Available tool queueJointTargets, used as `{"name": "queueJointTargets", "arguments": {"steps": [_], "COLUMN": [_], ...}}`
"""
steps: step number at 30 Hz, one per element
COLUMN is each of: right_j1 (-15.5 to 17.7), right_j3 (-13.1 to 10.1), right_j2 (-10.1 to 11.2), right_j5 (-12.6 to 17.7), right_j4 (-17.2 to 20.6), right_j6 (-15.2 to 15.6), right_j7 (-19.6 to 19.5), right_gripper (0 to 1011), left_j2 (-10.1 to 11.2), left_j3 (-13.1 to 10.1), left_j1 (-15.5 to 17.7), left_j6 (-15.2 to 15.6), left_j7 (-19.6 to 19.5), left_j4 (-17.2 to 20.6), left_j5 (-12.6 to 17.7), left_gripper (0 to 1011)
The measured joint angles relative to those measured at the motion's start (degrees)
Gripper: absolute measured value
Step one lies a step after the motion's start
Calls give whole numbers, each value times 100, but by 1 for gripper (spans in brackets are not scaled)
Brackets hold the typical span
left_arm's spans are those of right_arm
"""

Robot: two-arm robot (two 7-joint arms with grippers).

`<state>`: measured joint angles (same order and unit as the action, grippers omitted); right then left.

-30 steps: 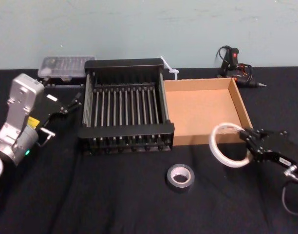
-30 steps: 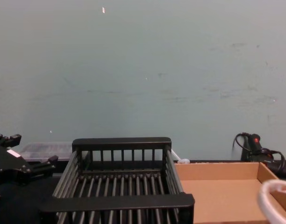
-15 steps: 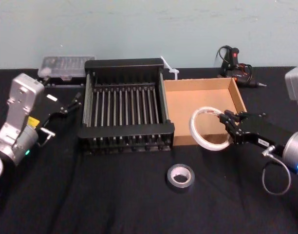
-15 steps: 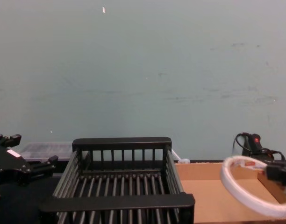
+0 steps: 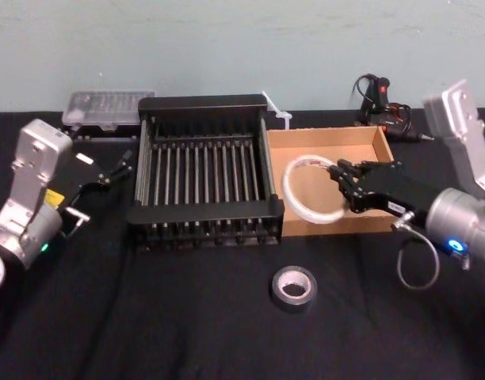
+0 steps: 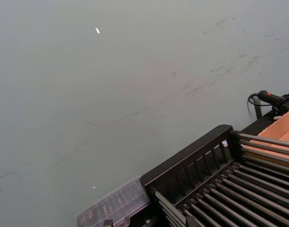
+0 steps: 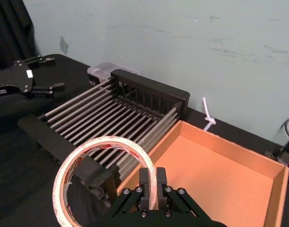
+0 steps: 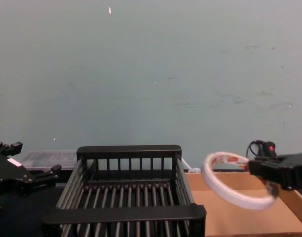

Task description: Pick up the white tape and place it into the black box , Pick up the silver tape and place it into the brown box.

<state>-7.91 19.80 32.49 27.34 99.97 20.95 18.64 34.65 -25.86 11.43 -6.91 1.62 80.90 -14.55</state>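
My right gripper (image 5: 343,180) is shut on the rim of the white tape (image 5: 288,190), a thin white ring with red print. It holds the ring in the air over the left part of the brown box (image 5: 361,154), close to the right wall of the black box (image 5: 203,103). In the right wrist view the white tape (image 7: 106,141) hangs before the gripper (image 7: 151,180), over the black box's (image 7: 149,85) near corner. The silver tape (image 5: 293,286) lies flat on the black cloth in front of both boxes. My left gripper (image 5: 116,168) is parked, open, left of the black box.
A clear plastic case (image 5: 108,107) sits behind the black box's left corner. A black tool with a red switch and cable (image 5: 381,99) lies behind the brown box. A white tie (image 5: 276,111) rests between the boxes at the back.
My right gripper has carried the white tape left and farther back, from in front of the brown box's right corner to above its left part. The left arm has not moved.
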Motion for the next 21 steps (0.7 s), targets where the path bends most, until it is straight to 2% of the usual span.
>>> {"name": "queueJointTargets", "arguments": {"steps": [21], "right_j1": [-1246], "right_j3": [757], "right_j2": [-837], "right_j5": [-646], "right_j4": [-951], "right_j6": [286], "right_j7": [52], "right_gripper": [101], "left_j2": [0], "left_j3": [0], "left_j1": [0], "left_j6": [0], "left_j7": [0], "left_j4": [0], "left_j5": [0], "left_gripper": [1001]}}
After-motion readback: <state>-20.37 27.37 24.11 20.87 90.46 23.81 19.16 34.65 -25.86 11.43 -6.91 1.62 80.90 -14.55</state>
